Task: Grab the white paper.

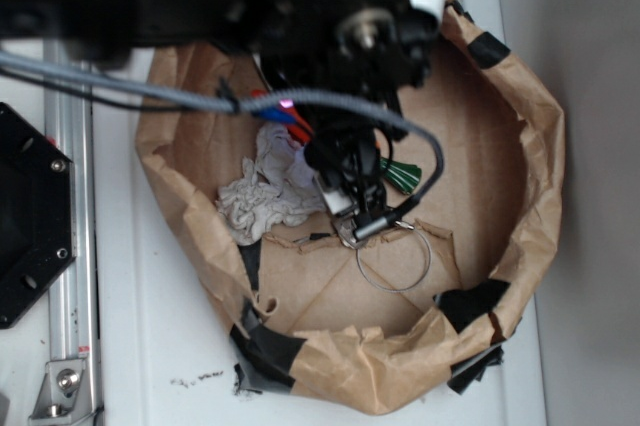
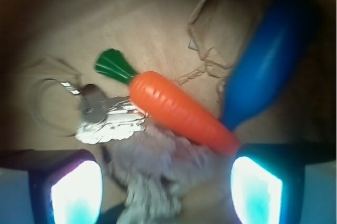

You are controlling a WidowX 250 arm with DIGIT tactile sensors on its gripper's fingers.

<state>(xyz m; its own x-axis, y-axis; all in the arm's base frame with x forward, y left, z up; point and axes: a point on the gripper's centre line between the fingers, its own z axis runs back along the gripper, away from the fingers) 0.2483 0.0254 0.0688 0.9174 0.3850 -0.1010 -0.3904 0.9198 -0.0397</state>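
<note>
White paper [image 2: 152,174] between spread fingers [image 2: 73,190].

An orange toy carrot [image 2: 179,109], blue bottle [image 2: 268,63] and keys [image 2: 108,121] lie in a brown paper bag [image 1: 520,126].

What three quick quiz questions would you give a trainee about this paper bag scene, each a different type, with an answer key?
1. True or false: the crumpled off-white tissue paper wad lies outside the torn brown paper bag.
2. Multiple choice: in the wrist view, what touches the orange plastic toy carrot at its green leafy end? A) silver metal keys on a wire ring; B) a spoon; C) a battery.
3. Fill in: in the wrist view, the glossy blue plastic pin-shaped toy lies to the ___ of the carrot.

Key
1. False: it lies inside the bag, with the end effector open above it.
2. A
3. right
</note>
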